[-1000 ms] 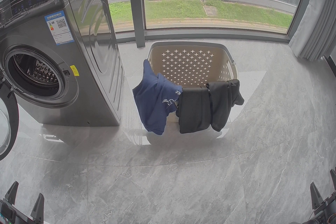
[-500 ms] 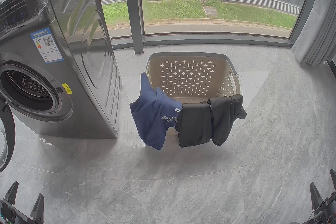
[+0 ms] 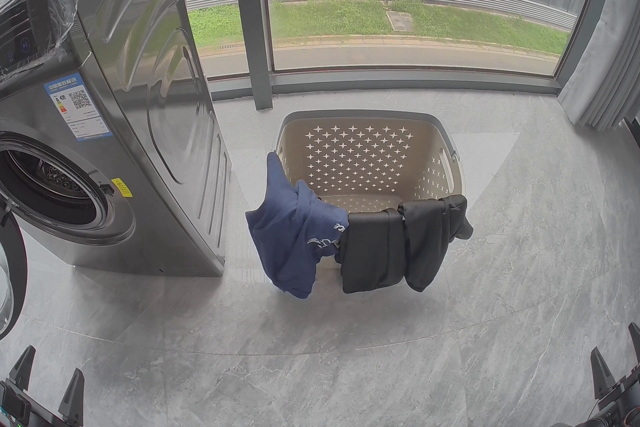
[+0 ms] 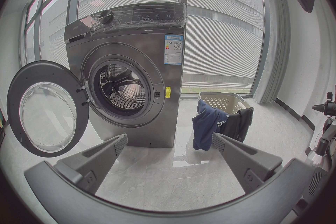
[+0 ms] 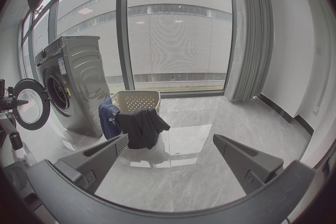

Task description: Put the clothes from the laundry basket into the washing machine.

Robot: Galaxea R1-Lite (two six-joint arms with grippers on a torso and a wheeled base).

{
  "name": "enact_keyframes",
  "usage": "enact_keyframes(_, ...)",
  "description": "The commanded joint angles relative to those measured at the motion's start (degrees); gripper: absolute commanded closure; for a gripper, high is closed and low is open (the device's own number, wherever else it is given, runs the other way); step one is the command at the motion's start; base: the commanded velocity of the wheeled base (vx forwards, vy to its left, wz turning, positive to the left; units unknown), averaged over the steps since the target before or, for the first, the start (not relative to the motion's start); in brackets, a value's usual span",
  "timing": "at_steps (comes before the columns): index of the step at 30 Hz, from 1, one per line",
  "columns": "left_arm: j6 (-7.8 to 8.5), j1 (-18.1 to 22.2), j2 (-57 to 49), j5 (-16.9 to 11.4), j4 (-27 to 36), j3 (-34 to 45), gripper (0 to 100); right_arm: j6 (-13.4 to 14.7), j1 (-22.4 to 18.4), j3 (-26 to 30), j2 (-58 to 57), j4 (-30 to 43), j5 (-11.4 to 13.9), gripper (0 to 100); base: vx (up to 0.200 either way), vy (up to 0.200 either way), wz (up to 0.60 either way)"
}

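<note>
Blue shirt (image 3: pixel 293 235) and black garment (image 3: pixel 373 248) drape the laundry basket (image 3: pixel 360 155) rim. Left tool (image 4: pixel 168 137) and right tool (image 5: pixel 170 137) gape, empty.

The left hand (image 3: pixel 51 363) and right hand (image 3: pixel 613 341) sit low, both wide open and empty.

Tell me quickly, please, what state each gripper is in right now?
Left gripper: open, holding nothing.
Right gripper: open, holding nothing.
</note>
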Motion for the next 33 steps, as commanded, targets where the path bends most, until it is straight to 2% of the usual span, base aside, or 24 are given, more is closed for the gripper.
enact_keyframes(1, -0.01, 0.0, -0.4, 0.0, 0.0, 0.8, 0, -0.1, 0.0, 1.0, -0.5, 0.0, 0.0, 0, 0.0, -0.2, 0.0)
enact_keyframes(4, -0.01, 0.0, -0.4, 0.0, 0.0, 0.8, 0, -0.1, 0.0, 1.0, -0.4, 0.0, 0.0, 0, 0.0, -0.2, 0.0)
enact_keyframes(19, -0.01, 0.0, -0.4, 0.0, 0.0, 0.8, 0, -0.1, 0.0, 1.0, -0.4, 0.0, 0.0, 0, 0.0, 0.0, 0.0)
enact_keyframes(31, -0.01, 0.0, -0.4, 0.0, 0.0, 0.8, 0, 0.2, 0.0, 1.0, -0.5, 0.0, -0.3, 0, 0.2, 0.0, 0.0)
enact_keyframes(33, -0.01, 0.0, -0.4, 0.0, 0.0, 0.8, 0, 0.3, -0.1, 1.0, -0.6, 0.0, -0.6, 0, 0.0, 0.0, 0.0)
